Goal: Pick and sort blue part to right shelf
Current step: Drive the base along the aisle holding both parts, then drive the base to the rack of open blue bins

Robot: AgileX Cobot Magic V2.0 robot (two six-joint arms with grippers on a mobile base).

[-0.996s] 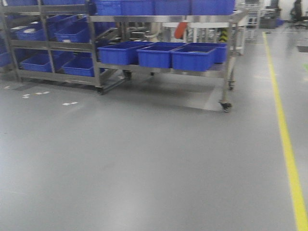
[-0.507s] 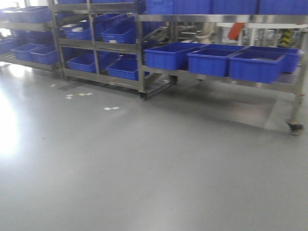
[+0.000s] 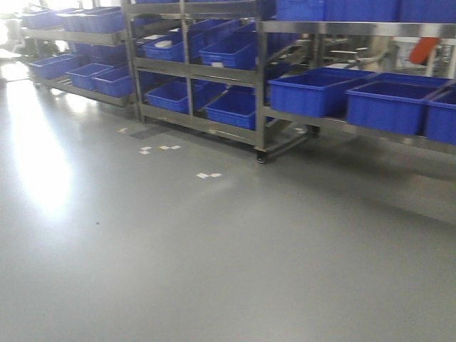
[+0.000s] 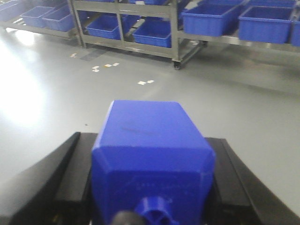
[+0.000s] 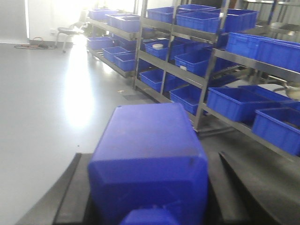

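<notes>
In the left wrist view a blocky blue part with a round stub on its near end sits between the black fingers, and my left gripper is shut on it. The right wrist view shows a second blue part of the same shape, with my right gripper shut on it between dark fingers. Both parts hang above the grey floor. Neither gripper appears in the front view. Steel shelves holding blue bins run along the back of the front view; the rightmost unit is cut off by the frame edge.
Blue bins fill the shelf levels. The middle rack stands on casters. White tape marks dot the open grey floor. A chair stands far left in the right wrist view.
The front view has swung left: the racks have slid to the right in the frame, the yellow floor line and the cart's caster have left it, and more shelves appear at the far left.
</notes>
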